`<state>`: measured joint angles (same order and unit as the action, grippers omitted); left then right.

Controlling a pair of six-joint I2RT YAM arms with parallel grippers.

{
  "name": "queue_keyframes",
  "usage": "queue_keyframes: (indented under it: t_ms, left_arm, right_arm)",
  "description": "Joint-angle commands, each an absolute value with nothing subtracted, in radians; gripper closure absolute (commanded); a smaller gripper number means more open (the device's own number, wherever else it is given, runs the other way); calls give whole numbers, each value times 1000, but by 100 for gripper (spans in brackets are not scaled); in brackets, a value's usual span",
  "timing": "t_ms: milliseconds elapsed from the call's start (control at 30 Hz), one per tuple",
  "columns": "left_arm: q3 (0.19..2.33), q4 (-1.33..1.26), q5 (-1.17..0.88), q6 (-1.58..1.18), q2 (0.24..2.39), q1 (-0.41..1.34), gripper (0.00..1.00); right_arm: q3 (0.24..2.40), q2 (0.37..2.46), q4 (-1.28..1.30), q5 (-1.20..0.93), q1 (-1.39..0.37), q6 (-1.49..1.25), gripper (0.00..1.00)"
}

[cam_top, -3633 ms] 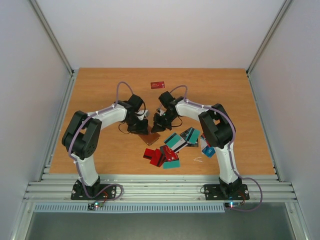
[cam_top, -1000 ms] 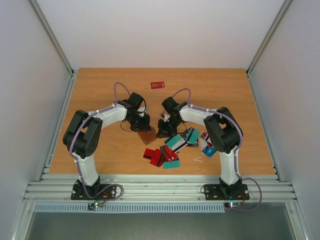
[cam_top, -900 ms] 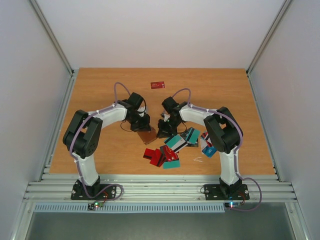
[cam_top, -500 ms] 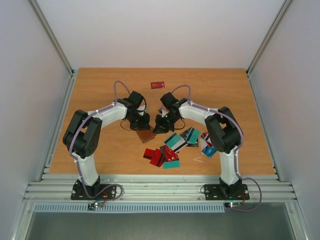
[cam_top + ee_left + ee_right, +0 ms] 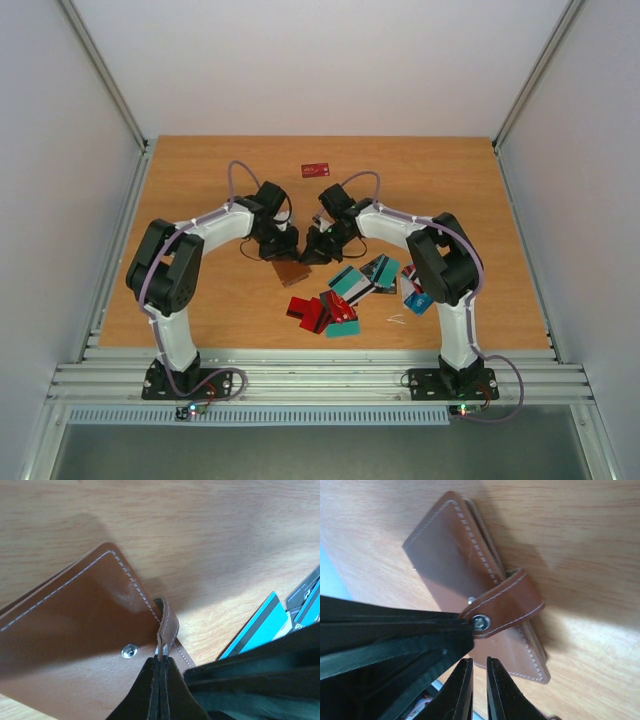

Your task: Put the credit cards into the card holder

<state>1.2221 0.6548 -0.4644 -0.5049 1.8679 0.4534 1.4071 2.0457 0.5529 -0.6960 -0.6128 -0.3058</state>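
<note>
Back from credit cards, my right tool hangs parted, empty; left tool clenches strap of card holder. Opening step; next, peel strap back.

card holder lies left of the credit cards; lone card far behind.
</note>
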Motion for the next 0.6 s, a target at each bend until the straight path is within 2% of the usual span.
queue_keyframes:
  t_ms: [0, 567]
  left_arm:
    - [1272, 677, -480, -466, 1899, 448, 100]
    - [1324, 767, -436, -393, 1950, 445, 100]
  right_arm:
    - [1414, 2102, 531, -703, -624, -309, 90]
    - [1365, 2150, 535, -664, -625, -296, 91]
